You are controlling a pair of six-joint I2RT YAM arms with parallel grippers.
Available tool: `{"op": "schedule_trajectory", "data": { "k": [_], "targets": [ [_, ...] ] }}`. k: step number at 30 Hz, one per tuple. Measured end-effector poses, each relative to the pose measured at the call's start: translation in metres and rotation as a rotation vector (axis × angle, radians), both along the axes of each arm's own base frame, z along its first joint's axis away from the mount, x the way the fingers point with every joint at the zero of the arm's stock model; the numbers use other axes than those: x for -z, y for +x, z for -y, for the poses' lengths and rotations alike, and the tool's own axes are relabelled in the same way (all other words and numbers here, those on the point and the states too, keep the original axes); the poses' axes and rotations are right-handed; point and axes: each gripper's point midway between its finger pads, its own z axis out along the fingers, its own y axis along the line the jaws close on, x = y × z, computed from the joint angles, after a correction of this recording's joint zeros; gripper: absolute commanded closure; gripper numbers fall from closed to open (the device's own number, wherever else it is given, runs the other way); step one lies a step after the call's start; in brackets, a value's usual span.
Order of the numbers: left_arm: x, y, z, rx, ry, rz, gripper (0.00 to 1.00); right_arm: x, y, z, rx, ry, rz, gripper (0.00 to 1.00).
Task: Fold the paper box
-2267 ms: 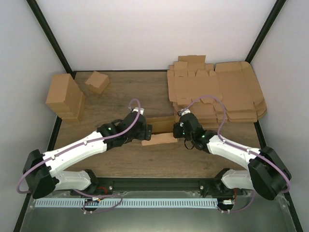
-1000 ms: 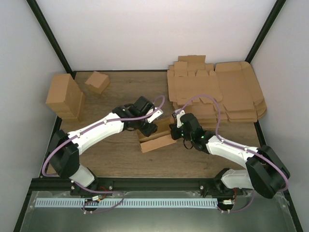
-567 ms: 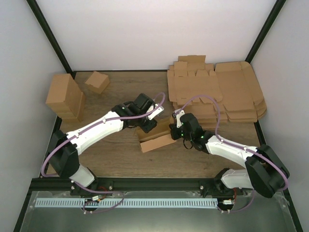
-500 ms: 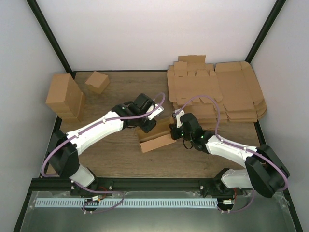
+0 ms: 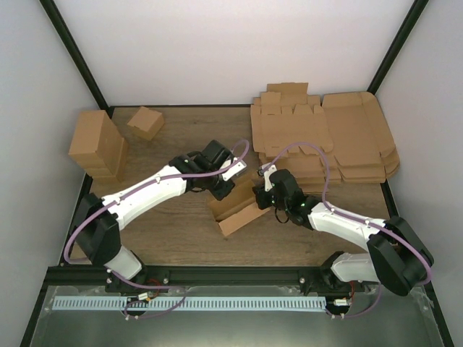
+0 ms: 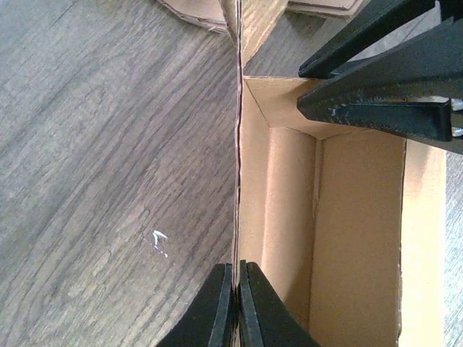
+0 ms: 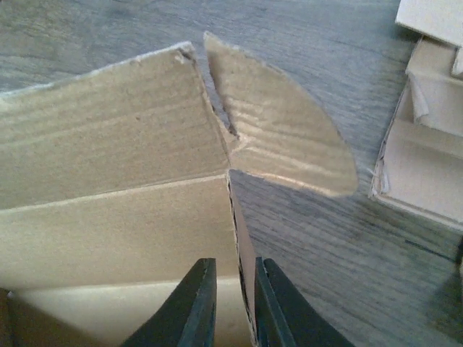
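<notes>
A tall brown cardboard block (image 5: 98, 148) was seen standing at the far left of the dark wood-grain table (image 5: 173, 242). A small closed brown cardboard cube (image 5: 145, 121) was set just beside it, toward the back.

Nearer the middle, the left gripper (image 5: 223, 189) was reached in from the left on its white arm. In the left wrist view its black fingers (image 6: 219, 307) were pressed together on the thin edge of one long wall of the plain brown, partly folded paper box (image 6: 354, 238), so that the wall was pinched between them. The open, trough-shaped inside of the carton was shown to the right of that wall.

The paper box (image 5: 239, 213) was placed at the centre of the table, between the two grippers and angled diagonally (one long panel was laid out toward the near edge).

At the box's right end, the right gripper (image 5: 259, 194) was partly open around a short upright wall. In the right wrist view that wall was loose between the fingers (image 7: 199, 303), and a rounded flap (image 7: 282, 144) was spread on the wood beyond.

At the far right, a stack of large flat brown die-cut cardboard sheets (image 5: 347, 137) was piled, close to the carton.
</notes>
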Motion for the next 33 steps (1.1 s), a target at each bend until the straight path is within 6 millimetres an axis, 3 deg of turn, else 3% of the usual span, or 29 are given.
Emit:
{"op": "schedule_trajectory", "data": {
  "k": [6, 12, 18, 21, 28, 33],
  "targets": [
    [0.010, -0.004, 0.001, 0.005, 0.003, -0.034, 0.96, -0.002, -0.004, 0.003, 0.005, -0.010, -0.024, 0.64],
    [0.016, -0.006, 0.000, 0.004, 0.011, -0.051, 0.96, -0.026, -0.003, 0.001, 0.018, 0.005, -0.044, 0.42],
    [0.017, -0.007, 0.000, 0.005, 0.010, -0.054, 0.96, -0.056, -0.021, 0.008, 0.021, 0.040, -0.096, 0.45],
    [0.017, -0.007, 0.000, 0.005, 0.010, -0.054, 0.96, -0.061, -0.035, 0.011, 0.011, 0.055, -0.161, 0.46],
    [0.017, -0.007, 0.001, 0.001, 0.009, -0.058, 0.96, -0.060, -0.089, 0.012, -0.062, 0.160, -0.358, 0.49],
    [0.018, -0.008, 0.001, -0.008, 0.002, -0.069, 0.96, -0.034, -0.119, 0.010, -0.093, 0.211, -0.517, 0.47]
  ]
}}
